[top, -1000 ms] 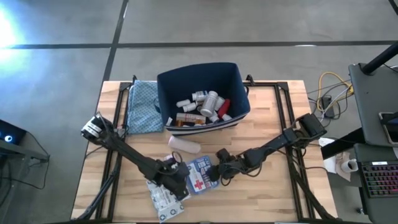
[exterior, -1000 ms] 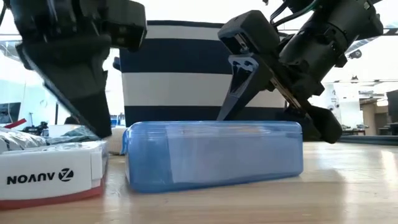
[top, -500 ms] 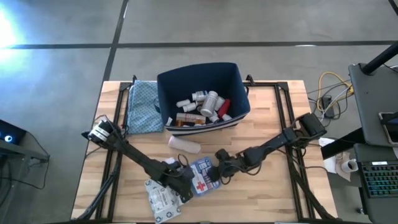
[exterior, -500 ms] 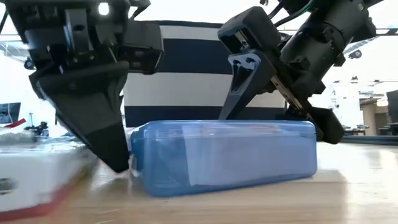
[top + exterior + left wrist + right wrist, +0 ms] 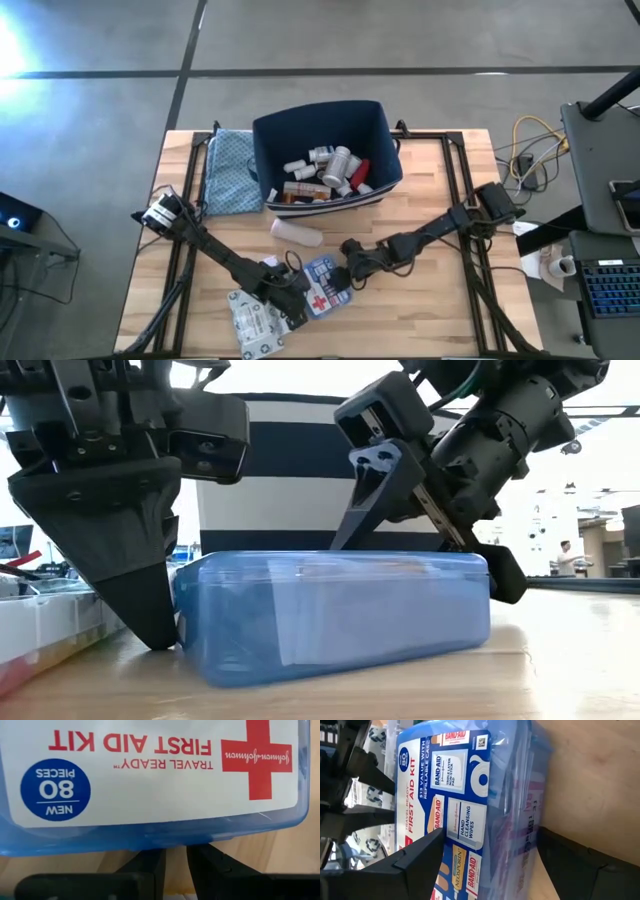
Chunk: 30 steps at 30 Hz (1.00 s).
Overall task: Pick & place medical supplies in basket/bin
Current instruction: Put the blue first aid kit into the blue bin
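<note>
Now the right claw (image 5: 347, 283) straddles the first-aid box (image 5: 322, 283) with fingers spread, one over its top and one at its side, not yet clamped. Opposite, the clenched left claw (image 5: 297, 296) butts against the box (likely bracing it). It lies on the bench (image 5: 440, 310), short of the basket (image 5: 327, 124).

Grey concrete floor (image 5: 420, 35), dark seam lines.
Wood tabletop (image 5: 430, 300) mid-room; desk w/ keyboard (image 5: 610, 290) at right; yellow cables (image 5: 530, 140); glare upper left.
</note>
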Each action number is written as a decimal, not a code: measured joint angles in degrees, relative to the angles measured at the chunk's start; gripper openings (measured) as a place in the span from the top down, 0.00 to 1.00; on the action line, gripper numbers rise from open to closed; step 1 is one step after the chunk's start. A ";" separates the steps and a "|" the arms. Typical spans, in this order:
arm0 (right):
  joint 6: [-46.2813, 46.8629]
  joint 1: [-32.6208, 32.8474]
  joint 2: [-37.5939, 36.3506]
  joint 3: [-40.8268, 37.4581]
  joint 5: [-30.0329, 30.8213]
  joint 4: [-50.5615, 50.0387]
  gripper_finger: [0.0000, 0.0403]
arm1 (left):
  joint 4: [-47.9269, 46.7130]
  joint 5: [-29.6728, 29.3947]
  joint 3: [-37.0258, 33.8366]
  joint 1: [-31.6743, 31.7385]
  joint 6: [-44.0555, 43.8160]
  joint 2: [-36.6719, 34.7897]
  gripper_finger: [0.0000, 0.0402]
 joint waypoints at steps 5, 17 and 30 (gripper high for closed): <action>-2.48 -0.20 -3.82 0.23 0.15 -1.43 0.26 | 0.17 -0.32 -0.10 0.41 0.11 0.09 0.85; -1.44 -0.18 -4.34 3.55 -3.81 -9.51 0.26 | 3.65 -0.84 -1.38 2.09 2.34 0.15 0.85; -8.90 -0.02 -4.87 9.66 -1.07 -19.89 0.26 | 4.62 -0.73 -2.03 2.26 2.54 0.13 0.85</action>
